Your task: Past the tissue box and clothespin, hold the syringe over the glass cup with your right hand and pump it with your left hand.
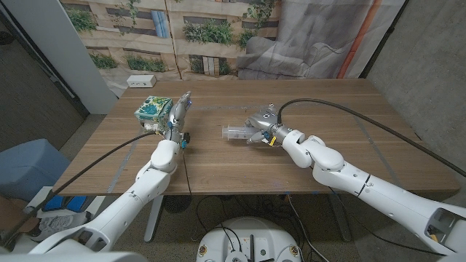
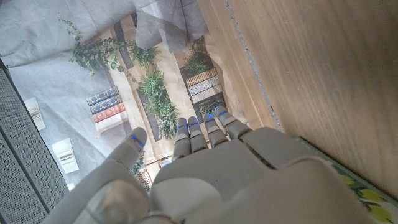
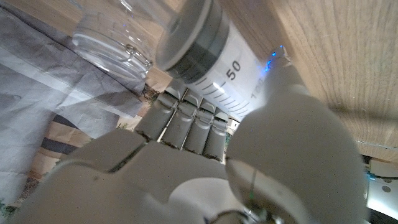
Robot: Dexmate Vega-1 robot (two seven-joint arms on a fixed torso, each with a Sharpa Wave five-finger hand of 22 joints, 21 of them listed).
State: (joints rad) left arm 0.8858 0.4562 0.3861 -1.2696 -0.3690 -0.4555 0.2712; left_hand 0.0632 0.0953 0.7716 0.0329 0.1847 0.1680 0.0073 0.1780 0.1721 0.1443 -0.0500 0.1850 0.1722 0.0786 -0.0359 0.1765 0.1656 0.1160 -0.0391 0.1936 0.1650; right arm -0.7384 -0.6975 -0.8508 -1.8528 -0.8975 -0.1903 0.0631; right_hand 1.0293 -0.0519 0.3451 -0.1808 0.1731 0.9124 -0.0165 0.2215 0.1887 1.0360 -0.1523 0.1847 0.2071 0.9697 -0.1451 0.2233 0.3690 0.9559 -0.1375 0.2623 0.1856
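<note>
My right hand (image 1: 263, 125) grips a clear syringe (image 1: 235, 132) near the middle of the table, the barrel pointing toward the robot's left and lying level, low over the wood. In the right wrist view the fingers (image 3: 186, 118) wrap the syringe barrel (image 3: 214, 53) by its 50 mark, and the glass cup (image 3: 109, 31) stands just beyond it. My left hand (image 1: 178, 113) is raised beside the patterned tissue box (image 1: 151, 110), fingers straight and holding nothing. Those fingers (image 2: 199, 134) are spread, with a corner of the box (image 2: 367, 196) beside the palm. A small dark camera is mounted at my left wrist.
The wooden table (image 1: 342, 116) has bare room on its right half and along the front. A black cable (image 1: 328, 105) arcs over the table to my right arm. A white power strip (image 1: 142, 81) sits beyond the far left corner.
</note>
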